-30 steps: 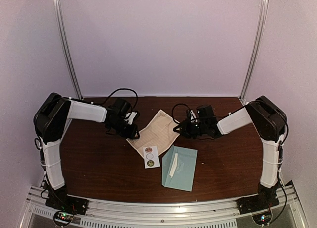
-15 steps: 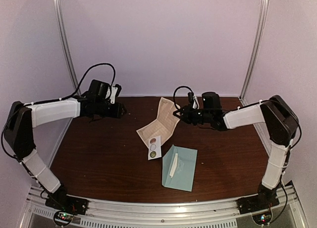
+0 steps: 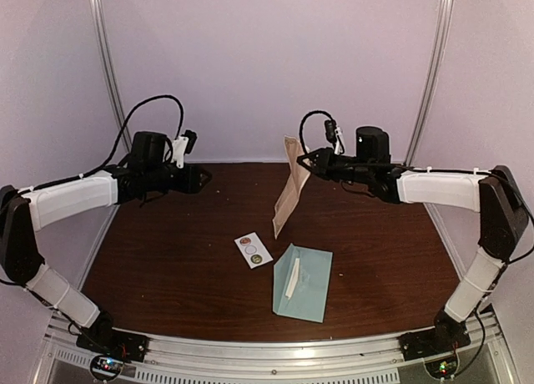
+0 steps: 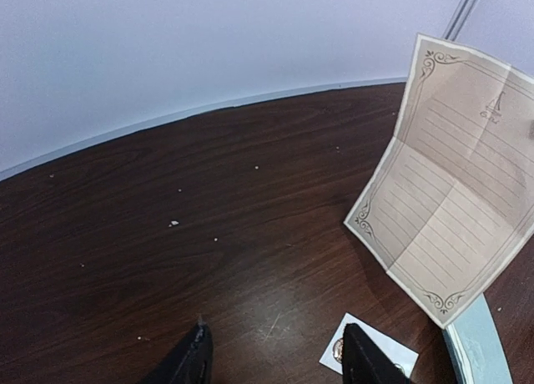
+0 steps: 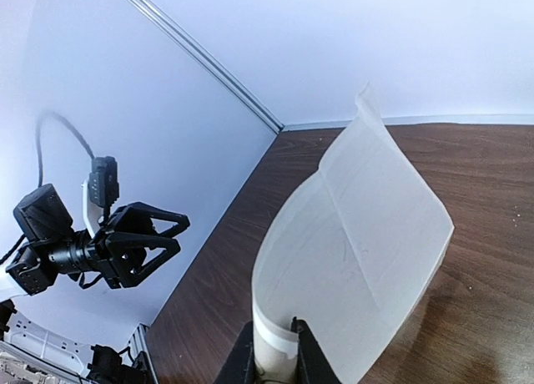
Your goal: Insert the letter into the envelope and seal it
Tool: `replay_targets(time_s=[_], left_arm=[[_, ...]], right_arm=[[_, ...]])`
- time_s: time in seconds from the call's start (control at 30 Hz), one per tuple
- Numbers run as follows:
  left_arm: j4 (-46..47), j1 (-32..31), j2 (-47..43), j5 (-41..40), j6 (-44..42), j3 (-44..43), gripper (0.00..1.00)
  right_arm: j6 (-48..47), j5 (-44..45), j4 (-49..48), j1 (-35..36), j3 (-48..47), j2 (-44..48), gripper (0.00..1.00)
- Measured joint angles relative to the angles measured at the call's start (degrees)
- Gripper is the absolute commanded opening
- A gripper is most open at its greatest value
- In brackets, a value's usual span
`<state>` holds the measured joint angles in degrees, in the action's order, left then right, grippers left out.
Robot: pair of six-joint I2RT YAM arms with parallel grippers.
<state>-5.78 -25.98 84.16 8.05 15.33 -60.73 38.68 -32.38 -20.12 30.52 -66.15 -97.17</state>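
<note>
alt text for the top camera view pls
The right hand holds a cream lined letter by its edge over a brown table; the left hand is open and empty. A teal envelope and sticker strip lie nearer the front.

Matt lined paper letter (image 4: 450, 192), matt teal paper envelope (image 3: 310, 288), smooth dark wood-grain table (image 3: 167, 267).
</note>
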Motion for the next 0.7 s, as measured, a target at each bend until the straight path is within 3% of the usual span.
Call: replay_targets(time_s=[0.47,0.7], left_arm=[[10.8,-0.7,-5.4,19.2,-1.2,5.2,0.66],[16.0,-6.0,-3.7,27.5,1.3,5.2,0.71]], right_arm=[[-9.4,-6.3,14.6,1.4,-1.3,10.7,0.13],[-10.6,-13.0,16.9,4.7,-1.9,15.0,0.13]])
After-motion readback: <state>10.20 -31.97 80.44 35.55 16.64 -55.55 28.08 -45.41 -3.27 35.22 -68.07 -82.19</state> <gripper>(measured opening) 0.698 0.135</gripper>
